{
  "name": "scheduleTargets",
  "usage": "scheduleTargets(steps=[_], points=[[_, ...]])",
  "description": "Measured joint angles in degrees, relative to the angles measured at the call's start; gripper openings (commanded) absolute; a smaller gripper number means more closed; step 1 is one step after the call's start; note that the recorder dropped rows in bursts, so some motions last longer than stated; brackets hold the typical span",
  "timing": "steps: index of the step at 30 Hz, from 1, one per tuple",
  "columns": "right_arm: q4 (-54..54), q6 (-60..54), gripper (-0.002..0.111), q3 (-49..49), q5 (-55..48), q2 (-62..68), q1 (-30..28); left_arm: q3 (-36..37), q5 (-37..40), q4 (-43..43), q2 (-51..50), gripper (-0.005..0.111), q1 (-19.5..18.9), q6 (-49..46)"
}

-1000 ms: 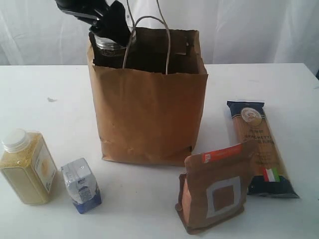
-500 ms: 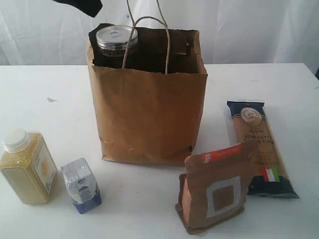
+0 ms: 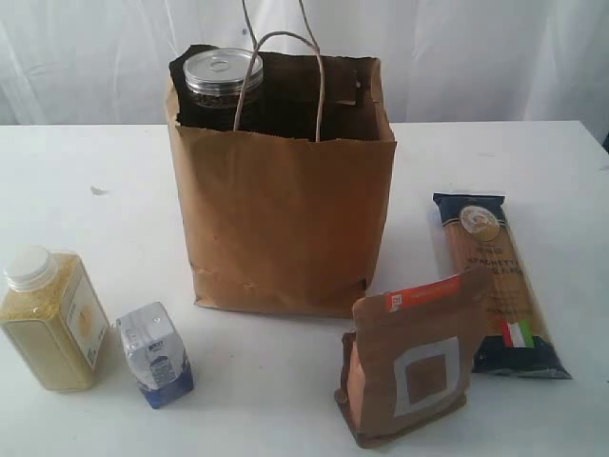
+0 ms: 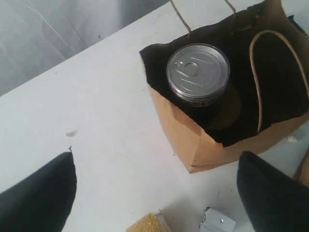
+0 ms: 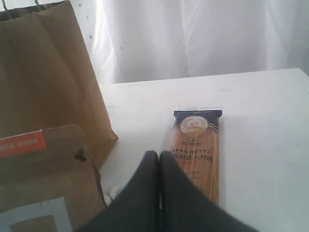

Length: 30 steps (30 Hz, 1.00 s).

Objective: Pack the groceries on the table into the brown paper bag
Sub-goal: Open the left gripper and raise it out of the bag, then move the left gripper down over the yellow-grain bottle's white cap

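White worktop (image 3: 95, 152), brown paper bag (image 3: 285, 219) upright on it.
Right of the bag lies the long spaghetti packet (image 3: 495, 276), the brown pouch (image 3: 409, 367) standing beside it. Left: yellow-grain bottle (image 3: 52, 319), small blue-white carton (image 3: 155, 354). The dark pull-tab can (image 3: 222, 76) stands inside the bag. Left pincer (image 4: 157, 154) is spread wide; right pincer (image 5: 159, 157) is pressed together.

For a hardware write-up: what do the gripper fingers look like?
The left gripper has two broad, matte black fingers with rounded ends; the right gripper has two smooth black fingers tapering to rounded tips. No cables or markings show.
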<state>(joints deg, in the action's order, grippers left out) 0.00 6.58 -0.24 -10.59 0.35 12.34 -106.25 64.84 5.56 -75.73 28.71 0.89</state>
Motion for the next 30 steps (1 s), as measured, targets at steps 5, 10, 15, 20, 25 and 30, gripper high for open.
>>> scheduleTargets(steps=[5,10,15,20,25,30], points=[[0.0,0.0,0.0,0.0,0.0,0.0,0.0,3.08,0.0,1.7,1.87,0.089,0.0,3.95],[0.0,0.0,0.0,0.0,0.0,0.0,0.0,10.48,0.0,1.92,4.47,0.089,0.0,6.59],[0.0,0.0,0.0,0.0,0.0,0.0,0.0,19.18,0.0,3.37,7.5,0.089,0.0,10.16],[0.0,0.0,0.0,0.0,0.0,0.0,0.0,27.96,0.0,4.28,8.48,0.089,0.0,15.22],[0.0,0.0,0.0,0.0,0.0,0.0,0.0,36.43,-0.51,4.5,8.48,0.089,0.0,20.47],[0.0,0.0,0.0,0.0,0.0,0.0,0.0,43.63,-5.43,4.5,8.48,0.089,0.0,24.03]])
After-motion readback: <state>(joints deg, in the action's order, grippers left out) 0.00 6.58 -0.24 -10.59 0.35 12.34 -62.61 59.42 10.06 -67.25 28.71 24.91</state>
